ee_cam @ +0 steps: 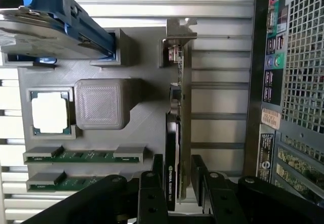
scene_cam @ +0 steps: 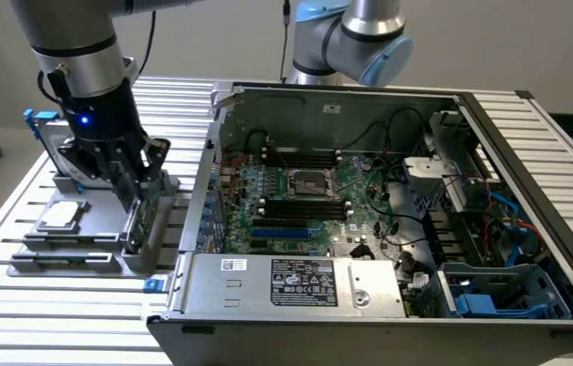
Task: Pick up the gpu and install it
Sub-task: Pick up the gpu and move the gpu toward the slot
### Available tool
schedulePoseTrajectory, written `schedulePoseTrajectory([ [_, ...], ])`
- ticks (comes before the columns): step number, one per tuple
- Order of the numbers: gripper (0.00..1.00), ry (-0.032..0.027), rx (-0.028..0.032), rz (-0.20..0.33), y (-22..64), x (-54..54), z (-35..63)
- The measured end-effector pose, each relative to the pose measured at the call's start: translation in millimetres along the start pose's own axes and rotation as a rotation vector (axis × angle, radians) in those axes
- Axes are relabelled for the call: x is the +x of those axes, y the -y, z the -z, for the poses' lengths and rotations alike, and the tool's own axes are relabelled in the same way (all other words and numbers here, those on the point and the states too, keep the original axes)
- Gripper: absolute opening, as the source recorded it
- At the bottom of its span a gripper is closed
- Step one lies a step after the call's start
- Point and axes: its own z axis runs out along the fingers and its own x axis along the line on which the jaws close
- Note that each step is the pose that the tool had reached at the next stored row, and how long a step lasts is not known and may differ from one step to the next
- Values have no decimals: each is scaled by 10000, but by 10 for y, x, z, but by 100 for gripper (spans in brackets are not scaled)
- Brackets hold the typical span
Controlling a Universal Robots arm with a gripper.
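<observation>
gray holder packs CPU chip, RAM sticks, blue-caddy hard drive near gpu; gpu on edge, black cooler, silver bracket; jaws wide, straddling it

One gpu, one CPU chip, two memory sticks, one hard drive, one computer case.

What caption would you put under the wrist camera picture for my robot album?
Open jaws straddle the gpu, standing on edge in its grey holder.
</observation>
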Motion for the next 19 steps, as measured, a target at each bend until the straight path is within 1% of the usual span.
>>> schedulePoseTrajectory([
  [7,36,2,0,1,-11,-1,-126],
  [12,36,2,-1,2,-46,-2,-216],
  [15,36,2,-20,-3,-73,-3,-258],
  [19,36,1,-65,-28,-85,14,-269],
])
